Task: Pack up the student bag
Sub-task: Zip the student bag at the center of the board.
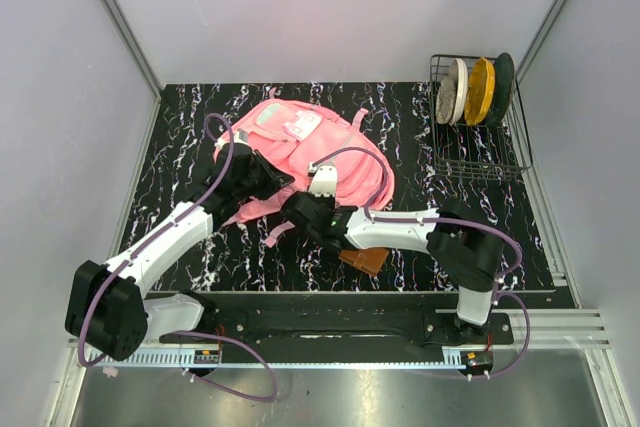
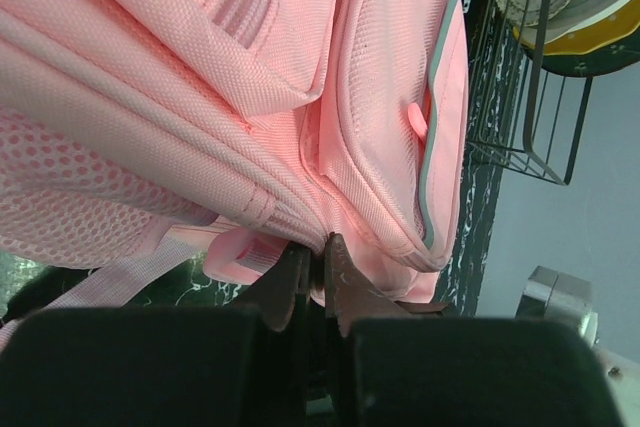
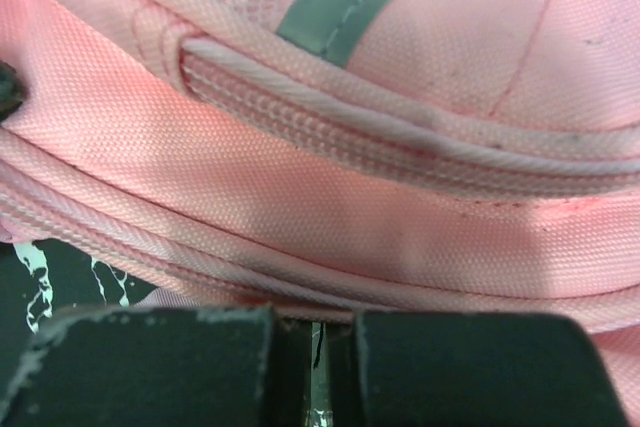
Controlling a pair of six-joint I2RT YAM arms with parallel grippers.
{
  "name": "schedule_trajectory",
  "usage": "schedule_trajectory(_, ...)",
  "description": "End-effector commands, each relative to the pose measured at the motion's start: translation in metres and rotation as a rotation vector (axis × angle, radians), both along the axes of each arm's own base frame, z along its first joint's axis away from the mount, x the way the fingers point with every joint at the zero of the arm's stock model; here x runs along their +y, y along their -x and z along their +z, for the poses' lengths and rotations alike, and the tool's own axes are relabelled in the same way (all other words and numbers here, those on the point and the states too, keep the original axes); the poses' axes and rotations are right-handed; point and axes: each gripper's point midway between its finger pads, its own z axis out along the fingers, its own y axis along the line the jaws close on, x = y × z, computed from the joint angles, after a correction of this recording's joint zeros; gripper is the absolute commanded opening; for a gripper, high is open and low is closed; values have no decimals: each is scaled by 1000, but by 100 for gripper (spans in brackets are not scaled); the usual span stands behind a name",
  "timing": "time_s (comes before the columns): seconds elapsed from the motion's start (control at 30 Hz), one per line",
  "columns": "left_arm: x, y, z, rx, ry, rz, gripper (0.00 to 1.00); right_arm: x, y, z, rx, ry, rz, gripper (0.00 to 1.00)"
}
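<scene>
The student bag (image 1: 300, 142) is a pink backpack with a mint-trimmed pocket and a white label, lying in the middle of the black marbled table. My left gripper (image 1: 262, 179) is at its near left edge. In the left wrist view the left gripper (image 2: 320, 252) is shut, pinching a seam of the bag (image 2: 250, 77). My right gripper (image 1: 305, 209) is at the bag's near edge. In the right wrist view the right gripper (image 3: 315, 319) has its jaws almost together, with the bag's (image 3: 330, 177) lower seam pressed into them. The fingertips are hidden by fabric.
A brown flat object (image 1: 363, 259) lies on the table (image 1: 180, 127) under the right arm near the front edge. A wire dish rack (image 1: 478, 142) with four plates (image 1: 478, 90) stands at the back right, also in the left wrist view (image 2: 540, 97). Walls close in on both sides.
</scene>
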Motion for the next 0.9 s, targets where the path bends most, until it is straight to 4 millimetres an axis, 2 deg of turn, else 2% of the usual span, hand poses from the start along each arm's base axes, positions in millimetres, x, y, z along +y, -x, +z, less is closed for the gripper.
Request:
schedule_trajectory(0.0, -15, -3, 49, -142, 31, -93, 0, -20, -17, 7, -26, 37, 10, 0)
schedule_trajectory(0.03, -13, -4, 48, -141, 17, -86, 0, -22, -15, 17, -35, 22, 24, 0)
schedule_trajectory(0.1, -5, -4, 40, -132, -35, -67, 0, -27, -6, 13, -29, 15, 75, 0)
schedule_trajectory(0.13, -1, -5, 38, -126, -52, -57, 0, -24, -3, 30, -55, -45, 98, 0)
schedule_trajectory(0.17, 4, -6, 35, -118, -75, -39, 0, -27, 7, 21, -33, -52, 151, 0)
schedule_trajectory(0.23, 9, -7, 33, -114, -101, -29, 0, -29, 19, 29, -29, -103, 196, 0)
schedule_trajectory(0.27, 12, -8, 31, -110, -114, -20, 0, -34, 28, 17, 10, -97, 222, 0)
schedule_trajectory(0.33, 16, -10, 30, -110, -126, -15, 0, -46, 40, 10, 44, -82, 230, 0)
schedule_trajectory(0.53, 27, -13, 33, -117, -156, -3, 0, -83, 51, -4, 78, -44, 173, 0)
schedule_trajectory(0.73, 45, -10, 28, -116, -213, 11, 0, -97, 57, -4, 89, -62, 181, 0)
schedule_trajectory(0.8, 52, -8, 25, -113, -240, 11, 4, -99, 57, -1, 81, -59, 193, 0)
schedule_trajectory(0.87, 60, -7, 21, -103, -264, 12, 4, -102, 56, 1, 75, -44, 208, 0)
